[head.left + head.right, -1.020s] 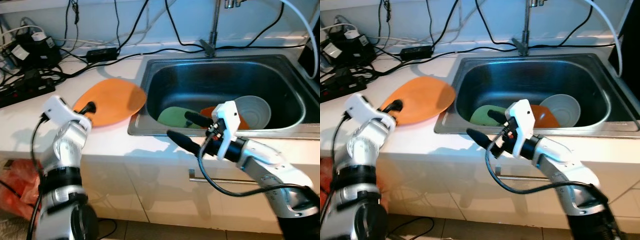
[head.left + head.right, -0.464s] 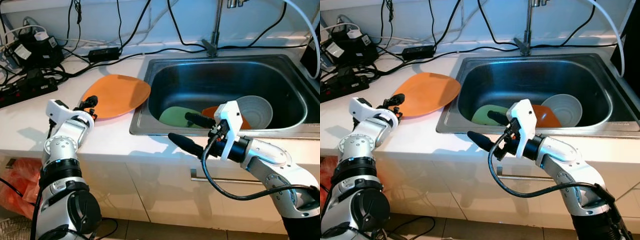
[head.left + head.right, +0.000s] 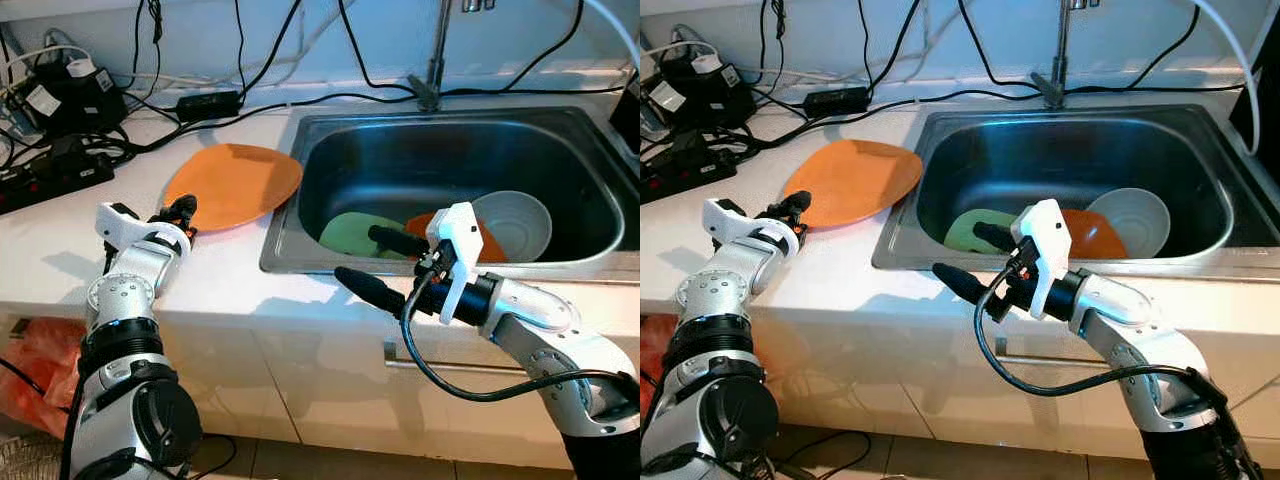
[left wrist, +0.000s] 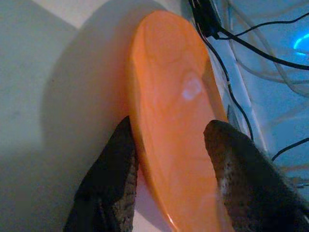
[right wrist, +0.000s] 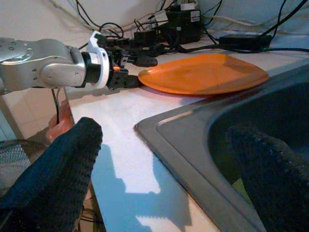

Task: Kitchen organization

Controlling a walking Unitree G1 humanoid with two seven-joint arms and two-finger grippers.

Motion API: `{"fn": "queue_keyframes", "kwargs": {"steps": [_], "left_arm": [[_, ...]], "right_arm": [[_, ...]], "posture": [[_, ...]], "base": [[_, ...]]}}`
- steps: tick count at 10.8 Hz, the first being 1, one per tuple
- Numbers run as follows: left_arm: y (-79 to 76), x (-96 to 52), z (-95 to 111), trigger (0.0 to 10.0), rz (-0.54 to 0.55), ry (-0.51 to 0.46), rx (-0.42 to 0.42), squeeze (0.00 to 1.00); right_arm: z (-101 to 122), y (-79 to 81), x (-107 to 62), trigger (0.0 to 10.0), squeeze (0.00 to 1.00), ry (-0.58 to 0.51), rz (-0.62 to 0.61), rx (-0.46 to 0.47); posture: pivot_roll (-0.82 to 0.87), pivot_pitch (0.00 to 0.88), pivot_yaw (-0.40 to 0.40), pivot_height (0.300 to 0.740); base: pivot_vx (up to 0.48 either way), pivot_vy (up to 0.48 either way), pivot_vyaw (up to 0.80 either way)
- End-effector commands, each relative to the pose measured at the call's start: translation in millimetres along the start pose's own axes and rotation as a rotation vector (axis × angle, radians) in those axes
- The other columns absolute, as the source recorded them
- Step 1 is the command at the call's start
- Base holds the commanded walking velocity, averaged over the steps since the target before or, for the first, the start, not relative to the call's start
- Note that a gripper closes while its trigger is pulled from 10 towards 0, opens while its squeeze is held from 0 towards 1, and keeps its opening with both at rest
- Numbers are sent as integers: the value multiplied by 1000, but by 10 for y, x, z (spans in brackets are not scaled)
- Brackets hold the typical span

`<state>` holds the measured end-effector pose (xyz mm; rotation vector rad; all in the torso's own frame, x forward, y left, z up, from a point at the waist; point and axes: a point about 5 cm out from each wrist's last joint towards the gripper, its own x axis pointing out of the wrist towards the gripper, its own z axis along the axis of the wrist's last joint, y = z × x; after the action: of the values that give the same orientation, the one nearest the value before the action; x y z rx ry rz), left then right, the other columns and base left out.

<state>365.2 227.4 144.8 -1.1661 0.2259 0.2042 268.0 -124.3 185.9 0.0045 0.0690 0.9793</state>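
Kitchen, steel sink (image 3: pixel 300 215), faucet (image 3: pixel 432 60), countertop (image 3: pixel 60 250)

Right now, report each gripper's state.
Left gripper: shut on the orange plate, gripping its rim.
Right gripper: open, holding nothing.

Head eyes look down on the sink (image 3: pixel 300 200); wrist cameras sit close

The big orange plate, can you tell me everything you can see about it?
The orange plate is a wide, shallow, smooth and shiny dish, plain with no pattern, and looks like plastic. It sits on the white counter just left of the steel sink, with its far edge raised a little. The left end effector has its two black fingers closed on the plate's near rim, one above and one below. Nothing lies on the plate.
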Motion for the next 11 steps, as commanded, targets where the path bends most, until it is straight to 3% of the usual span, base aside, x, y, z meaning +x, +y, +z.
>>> {"fn": "queue_keyframes", "kwargs": {"steps": [1,11], "left_arm": [[102,14,-96,0,42,49,4,0],[96,33,-123,0,15,48,25,0]], "right_arm": [[-4,31,20,10000,1000,-2,12,-8],[-38,34,53,10000,1000,-15,-14,-6]], "posture": [[56,45,143,740],[54,37,161,740]], "base": [[0,0,0],[0,0,0]]}}
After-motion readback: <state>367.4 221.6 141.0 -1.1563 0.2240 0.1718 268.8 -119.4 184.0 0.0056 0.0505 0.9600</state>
